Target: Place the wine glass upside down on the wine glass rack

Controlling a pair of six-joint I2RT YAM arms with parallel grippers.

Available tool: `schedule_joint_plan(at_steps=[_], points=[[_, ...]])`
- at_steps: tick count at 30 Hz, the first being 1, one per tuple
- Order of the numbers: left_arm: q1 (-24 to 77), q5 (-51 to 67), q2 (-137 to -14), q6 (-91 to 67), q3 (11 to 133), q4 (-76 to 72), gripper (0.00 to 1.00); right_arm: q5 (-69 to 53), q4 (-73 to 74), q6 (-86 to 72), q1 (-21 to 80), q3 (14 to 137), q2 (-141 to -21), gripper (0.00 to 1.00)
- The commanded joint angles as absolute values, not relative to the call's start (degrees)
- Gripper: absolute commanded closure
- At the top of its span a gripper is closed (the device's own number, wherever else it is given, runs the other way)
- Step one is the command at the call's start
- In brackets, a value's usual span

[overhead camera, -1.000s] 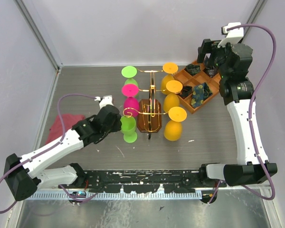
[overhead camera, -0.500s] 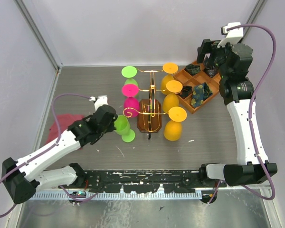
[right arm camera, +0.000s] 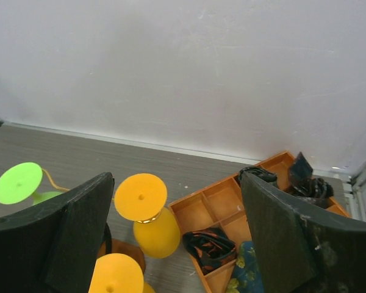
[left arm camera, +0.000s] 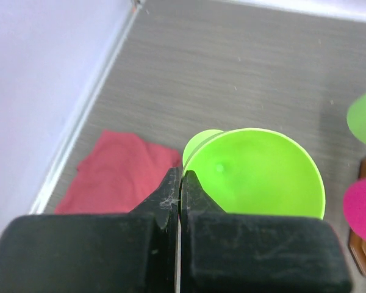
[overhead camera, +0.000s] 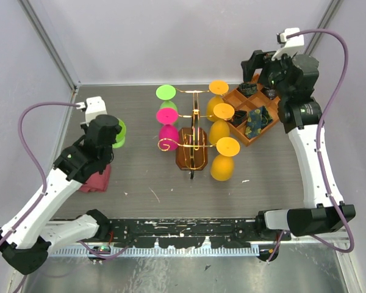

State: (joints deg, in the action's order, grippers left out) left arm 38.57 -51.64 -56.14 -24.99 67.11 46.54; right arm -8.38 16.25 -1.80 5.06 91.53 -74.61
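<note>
Six glasses showed in all: three orange, two green and one pink. Five of them stood upside down, feet up, at the one rack [overhead camera: 194, 125] in the middle of the tabletop [overhead camera: 274, 177]. The three orange glasses [overhead camera: 223, 112] lined its 3 o'clock side in a row running from 12 to 6 o'clock. On its 9 o'clock side were two: the pink glass [overhead camera: 169, 134] and, at 12 o'clock of it, a green glass [overhead camera: 165, 93].

The sixth, the held glass [overhead camera: 118, 133], was green too and was well apart from the rack, at its 9 o'clock. The left end effector [left arm camera: 180, 180] was clamped on the rim of its bowl, the two fingers [left arm camera: 198, 189] nearly touching. The bowl's open mouth faced the wrist camera, with the foot showing behind it.

One red cloth [overhead camera: 96, 180] lay on the tabletop at 7 o'clock of the held glass, partly under the left arm. One orange tray [right arm camera: 198, 215] sat at 2 o'clock of the rack, with dark items in several of its compartments. The right end effector [right arm camera: 177, 189] hung over the tray's far end, jaws spread wide, gripping nothing.
</note>
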Motion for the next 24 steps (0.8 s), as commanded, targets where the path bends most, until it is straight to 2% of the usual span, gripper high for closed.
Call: schedule_joint_plan(at_steps=[1,7,14,24], points=[[34.44,-54.35,-55.66,-8.15,71.71,29.23,1.0,-11.9,12.8,-3.2,7.39,94.92,-76.62,0.1],[32.83,-41.56,-63.35,0.88,84.63,17.24,1.0,-17.38,7.79,-5.76,9.57,94.11,-77.85,0.11],[32.83,-25.76,-71.84,-5.03,100.35,16.54,1.0,-23.61,-7.15,-10.76,11.45,88.08,-76.42,0.1],[32.78,-11.34,-73.61,-19.07,98.23,11.64,1.0,-27.6,-24.62,-14.85,13.62,81.92,-77.99,0.1]])
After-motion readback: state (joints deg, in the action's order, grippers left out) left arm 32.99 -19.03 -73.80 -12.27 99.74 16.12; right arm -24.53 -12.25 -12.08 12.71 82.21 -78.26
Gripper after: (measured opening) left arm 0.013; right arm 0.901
